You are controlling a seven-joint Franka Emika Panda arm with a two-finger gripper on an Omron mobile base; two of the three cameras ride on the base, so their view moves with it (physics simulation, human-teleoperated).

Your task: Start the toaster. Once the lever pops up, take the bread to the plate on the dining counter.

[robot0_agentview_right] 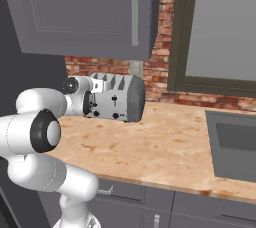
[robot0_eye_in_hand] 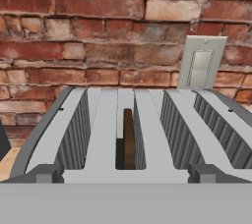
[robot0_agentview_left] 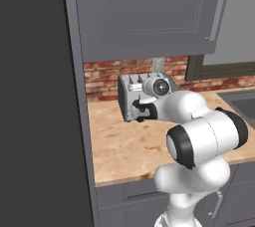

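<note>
Tool [robot0_agentview_left: 140, 110] is parked right up against the front face of the toaster [robot0_agentview_left: 133, 87], jaws spread wide and nothing between them, so it's fully released at this point. From the left base view you can see the dark hand end pressed in close to the toaster's front, about level with its lower half, though I can't tell for sure whether it's actually touching a lever.

That toaster is the boxy silver one sitting at the back of the tan mottled table [robot0_agentview_left: 124, 146], just in front of the red brick wall [robot0_agentview_left: 102, 79] and under the grey upper cabinet [robot0_agentview_left: 144, 12]. In the right base view the black knobs on its front are visible just past the arm's wrist.

Looking down from the hand view, you get the top of the toaster with its slots running away from the camera. The bread [robot0_eye_in_hand: 128, 139] is a dark brown slice sunk down in the second slot from the left, standing on edge with only its narrow top edge showing. Behind the toaster there's a pale wall outlet [robot0_eye_in_hand: 201, 62] on the brick.

Off to the right along the table there's a dark sink [robot0_agentview_right: 235, 147] set into the top, below a dark-framed window [robot0_agentview_right: 220, 27].
</note>
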